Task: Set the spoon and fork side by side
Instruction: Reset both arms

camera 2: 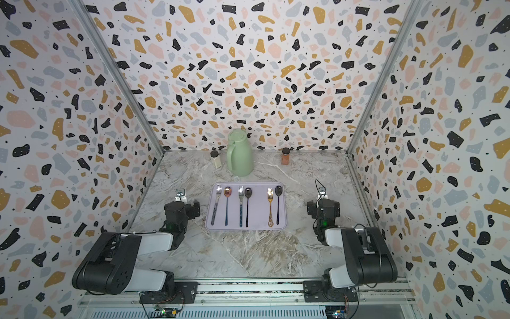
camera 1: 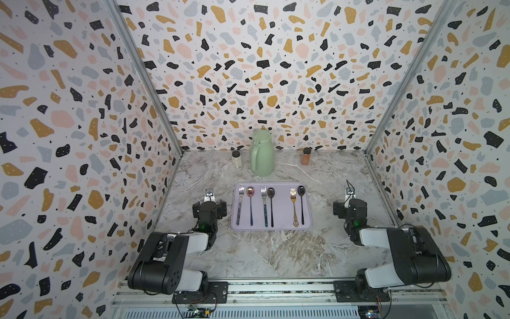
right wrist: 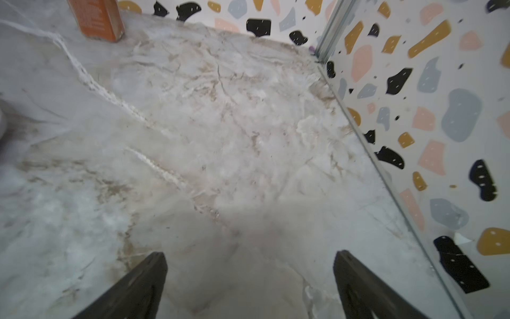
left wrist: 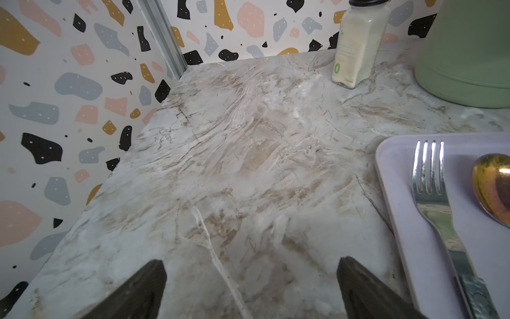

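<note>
Three fork-and-spoon pairs lie flat on the rectangular lilac plastic tray [camera 1: 282,205], handles toward the robot: a silver fork with a dark marbled handle [camera 1: 239,205] just beside a rose-gold spoon on a blue stem [camera 1: 250,191], a blue-handled silver fork [camera 1: 265,211] beside a slim black spoon [camera 1: 271,192], and a gold ornate-handled fork [camera 1: 294,210] beside a second black spoon [camera 1: 301,190]. The left gripper [left wrist: 251,261] and right gripper [right wrist: 251,253] hang empty, jaws spread wide, over the marble-patterned tabletop [camera 1: 276,248] on either side of the tray. Such cutlery is likely light, stiff and slick; pinching across a thin handle near mid-length seems best.
</note>
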